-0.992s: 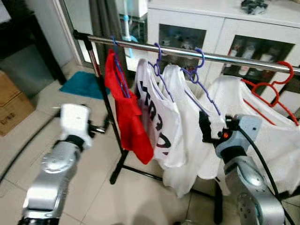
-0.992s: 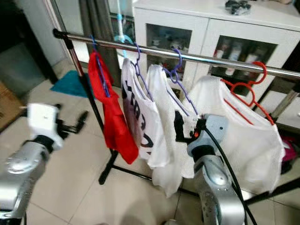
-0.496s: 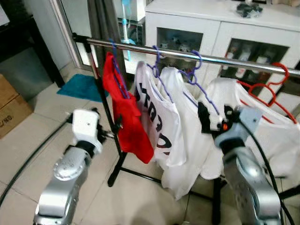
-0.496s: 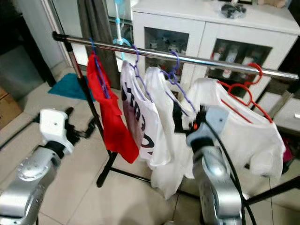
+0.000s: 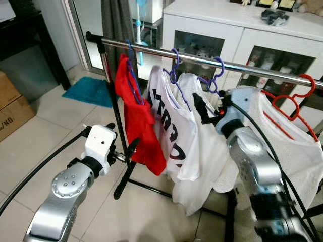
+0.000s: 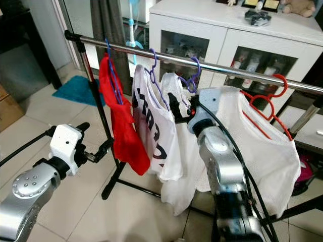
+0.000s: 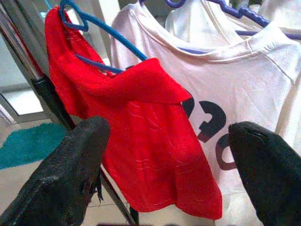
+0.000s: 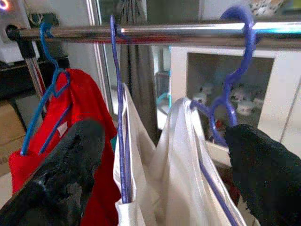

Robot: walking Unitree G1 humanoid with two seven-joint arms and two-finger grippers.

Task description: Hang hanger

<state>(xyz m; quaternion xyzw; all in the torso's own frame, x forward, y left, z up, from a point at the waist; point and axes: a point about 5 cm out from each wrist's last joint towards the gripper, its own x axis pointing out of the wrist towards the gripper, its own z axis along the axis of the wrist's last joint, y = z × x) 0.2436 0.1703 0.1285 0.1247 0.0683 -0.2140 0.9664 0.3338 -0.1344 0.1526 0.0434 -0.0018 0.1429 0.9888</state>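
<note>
**Purple hanger on rail; both grippers spread and empty**

The purple hanger (image 5: 214, 75) carrying a white shirt (image 5: 202, 141) is hooked on the steel rail (image 5: 242, 67). The right gripper (image 5: 202, 108) sits close beside it, fingers wide apart; contact, if any, is apparently hidden. The left gripper (image 5: 126, 151) is open, empty, near the red shirt (image 5: 139, 126).

Rail (image 5: 252, 68): polished, glossy metal. Hangers (image 8: 230, 89) on the rail: smooth plastic. Shirts (image 7: 150, 141) below the rail: matt cloth.
</note>
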